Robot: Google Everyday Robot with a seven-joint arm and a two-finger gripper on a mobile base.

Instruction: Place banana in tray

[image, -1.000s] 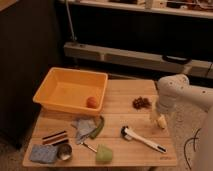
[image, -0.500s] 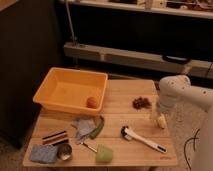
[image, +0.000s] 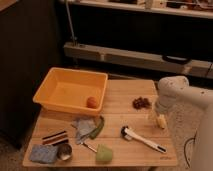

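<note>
Slim, pale yellow banana [image: 162,121] at the tabletop's right edge, seemingly just beneath the gripper [image: 157,117]. Gripper spread, not pinching. Well apart from the orange-yellow tray [image: 62,92] at back-left corner.

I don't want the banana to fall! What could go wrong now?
The banana lies near the table's right edge, right by the hand; a nudge might push it off. The tray sits far across the table, so a loose grip could drop the banana on the way, maybe onto the grapes.
</note>
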